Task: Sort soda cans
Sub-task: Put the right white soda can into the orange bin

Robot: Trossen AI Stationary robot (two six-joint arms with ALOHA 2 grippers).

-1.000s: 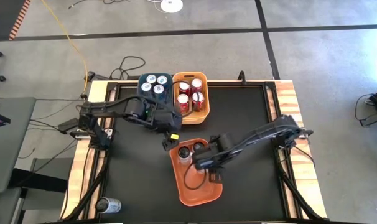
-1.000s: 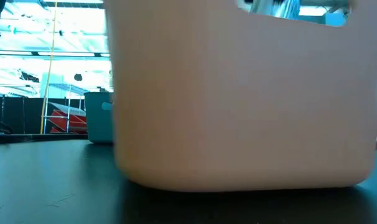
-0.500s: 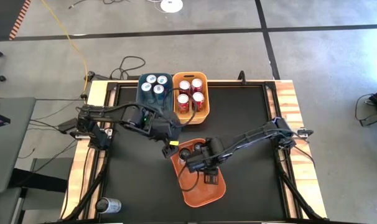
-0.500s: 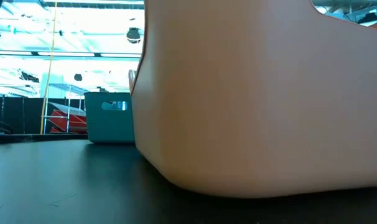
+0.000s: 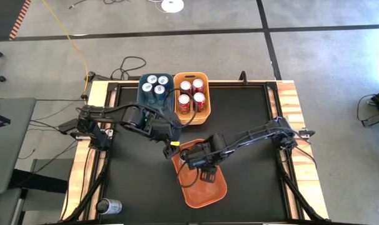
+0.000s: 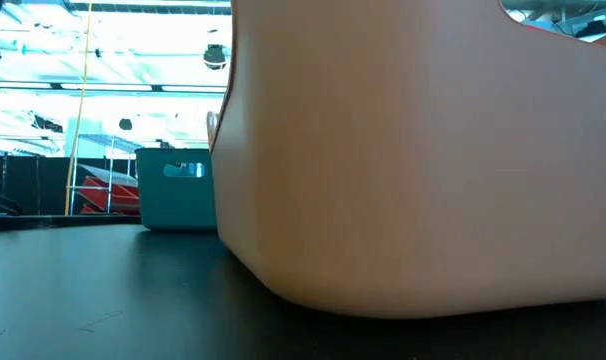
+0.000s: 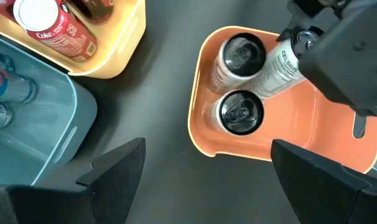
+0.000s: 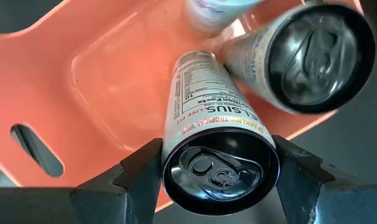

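An orange bin (image 5: 205, 187) stands mid-table with two silver soda cans upright in it (image 7: 241, 53) (image 7: 238, 115). My right gripper (image 5: 197, 164) reaches into its far end, shut on a third silver can (image 8: 207, 112). My left gripper (image 5: 171, 148) hovers open just past the bin's far-left corner (image 7: 201, 109), holding nothing. At the far edge a blue bin (image 5: 155, 90) holds blue cans and a yellow bin (image 5: 192, 97) holds red cans. One more can (image 5: 108, 205) lies at the near left edge. My right gripper pinches the silver can between its two fingers (image 8: 142, 171), on opposite sides of the wall just below the top rim (image 8: 171, 149). The fingers come from above, pointing down. The can sits tilted, top up, with its lower end (image 8: 195, 62) down inside the orange bin beside a standing can (image 8: 313, 56).
In the low view the orange bin's wall (image 6: 413, 150) fills most of the picture, with the blue bin (image 6: 178, 185) behind it. Bare black mat (image 5: 252, 125) lies to the right of the bins. Cables run over the floor beyond the table.
My right gripper has carried the silver can toward the table's left and down into the orange bin's far end. The bin itself has shifted, its near end swinging a little toward the table's right. My left gripper has drifted slightly toward the near-left and stayed open.
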